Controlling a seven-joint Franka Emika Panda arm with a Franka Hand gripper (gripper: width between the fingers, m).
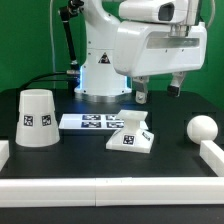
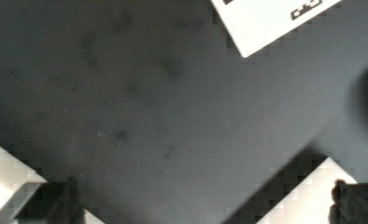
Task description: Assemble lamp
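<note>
Overhead, gripper (image 1: pixel 160 92) hangs w/ jaws apart, nothing btw them. Base (image 1: pixel 133 135) sits on table (image 1: pixel 90 165) just beside marker board (image 1: pixel 88 122); shade (image 1: pixel 35 117) at exterior view's left, bulb (image 1: pixel 202 129) at its right.

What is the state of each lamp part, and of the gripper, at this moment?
shade: upright on the table, wide end down, apart from the other parts.
base: resting on the table, nothing fitted on it.
bulb: loose on the table, away from the base.
gripper: open, empty, raised above the table.
</note>
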